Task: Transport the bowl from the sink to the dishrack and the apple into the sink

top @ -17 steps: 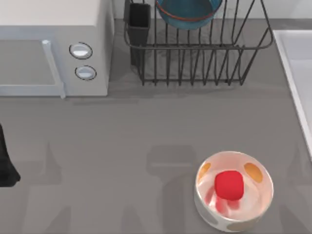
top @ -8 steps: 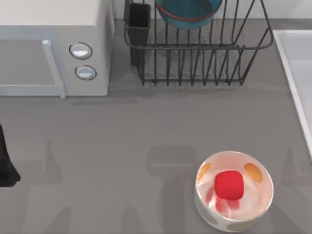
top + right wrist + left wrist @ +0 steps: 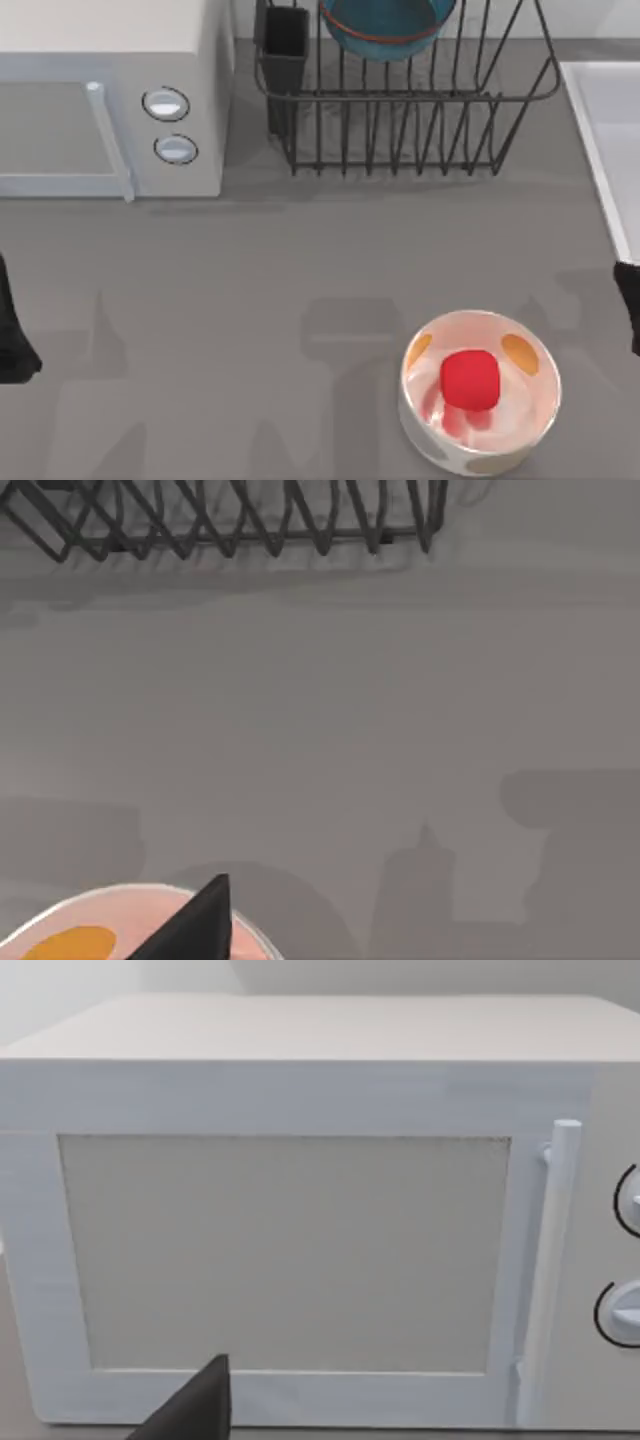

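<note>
The teal-blue bowl (image 3: 385, 25) sits in the black wire dishrack (image 3: 410, 110) at the back of the table. The red apple (image 3: 470, 380) lies inside a glossy white bowl with orange spots (image 3: 515, 425) at the front right. The pale sink (image 3: 612, 120) runs along the right edge. A dark part of my right gripper (image 3: 630, 305) enters at the right edge, to the right of the white bowl and apart from it. In the right wrist view the dishrack (image 3: 230, 525) is far off and the white bowl's rim (image 3: 70, 935) lies close below. My left gripper (image 3: 12, 335) is parked at the left edge.
A white microwave (image 3: 110, 100) with two round knobs stands at the back left, and its door (image 3: 290, 1250) faces the left wrist camera. A dark cutlery cup (image 3: 285, 45) stands at the rack's left corner. Bare grey tabletop (image 3: 250, 300) spans the middle.
A dark part of my right arm has come into view at the right edge, and its shadows on the table have shifted. Bowl, apple and left arm have not moved.
</note>
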You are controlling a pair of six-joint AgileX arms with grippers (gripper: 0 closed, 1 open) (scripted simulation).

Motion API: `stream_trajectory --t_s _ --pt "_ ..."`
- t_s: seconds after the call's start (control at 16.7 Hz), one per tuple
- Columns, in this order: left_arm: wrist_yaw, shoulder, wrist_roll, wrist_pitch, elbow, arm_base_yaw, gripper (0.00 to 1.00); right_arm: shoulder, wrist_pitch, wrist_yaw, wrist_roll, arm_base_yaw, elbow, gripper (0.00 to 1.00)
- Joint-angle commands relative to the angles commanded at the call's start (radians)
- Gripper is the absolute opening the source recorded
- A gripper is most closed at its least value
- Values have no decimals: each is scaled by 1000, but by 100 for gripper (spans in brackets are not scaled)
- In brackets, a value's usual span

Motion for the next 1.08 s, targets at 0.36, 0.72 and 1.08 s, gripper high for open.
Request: stream_trajectory --t_s 0.36,0.72,1.08 --pt "0 0 0 0 0 0 100 433 -235 40 206 89 275 100" --pt "0 0 0 0 0 0 100 908 -512 26 381 258 605 100" --pt "0 0 0 0 0 0 100 1104 -661 23 447 386 775 100"
